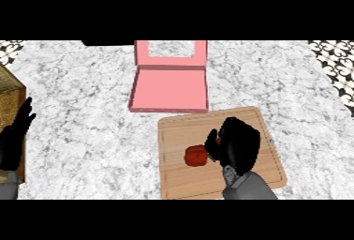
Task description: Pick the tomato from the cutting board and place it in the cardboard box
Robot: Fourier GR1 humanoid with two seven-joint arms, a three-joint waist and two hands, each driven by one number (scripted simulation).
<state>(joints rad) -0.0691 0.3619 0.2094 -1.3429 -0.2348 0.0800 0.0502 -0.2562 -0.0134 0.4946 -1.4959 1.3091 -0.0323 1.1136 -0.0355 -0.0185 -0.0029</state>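
A red bell pepper lies near the middle of the wooden cutting board (pixel 181 176) at the lower centre of the head view. My right hand (pixel 239 143) hovers over the board just right of the pepper, its fingers bent downward; the tomato's red shows between thumb and fingers, but whether the hand touches the tomato cannot be told. A pink open box (pixel 168 89) with its lid raised at the back sits beyond the board. My left hand (pixel 14 138) rests open at the far left edge, fingers up.
A wooden crate-like object (pixel 10 89) stands at the left edge behind my left hand. Bare marble counter (pixel 83 122) spreads between the board, the box and the left side. Patterned tiles show at the top corners.
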